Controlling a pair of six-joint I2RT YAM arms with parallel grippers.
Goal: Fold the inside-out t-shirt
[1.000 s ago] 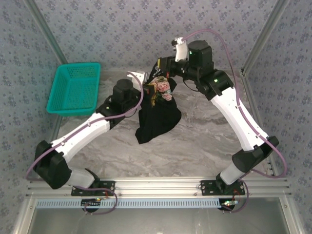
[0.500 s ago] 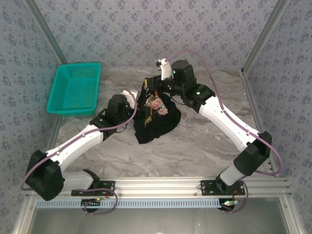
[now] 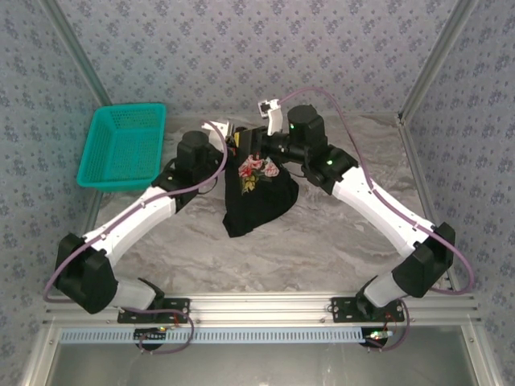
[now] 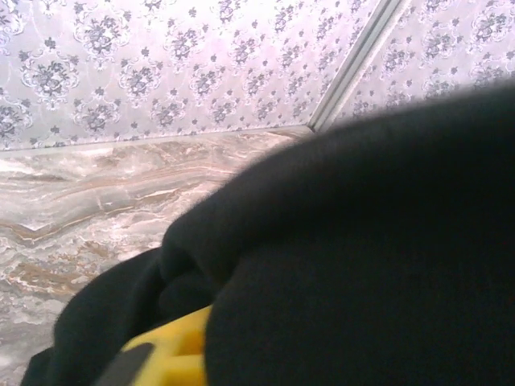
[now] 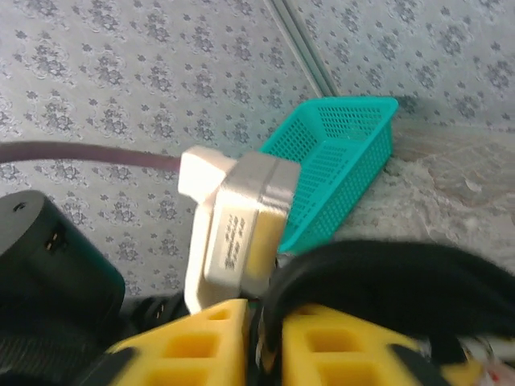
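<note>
Shirt: the inside-out t-shirt [image 3: 256, 201] is hanging bunched at the far middle of the table [image 3: 338, 241], with its lower end resting on the surface.
Left gripper [image 3: 232, 145]: clenching black cloth.
Right gripper [image 3: 259, 149]: pinching a fold between yellow pads [image 5: 322, 346].
Technique: I'm judging the grips too close together, so I'm planning to spread them along one edge before laying it flat.

Bright, even light; both wrist views blurred close-up.

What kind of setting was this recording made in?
Probably a purpose-built robot test cell, not a home: patterned wall panels in aluminium framing, a marble-look table, and a mounting rail at its near edge.
</note>
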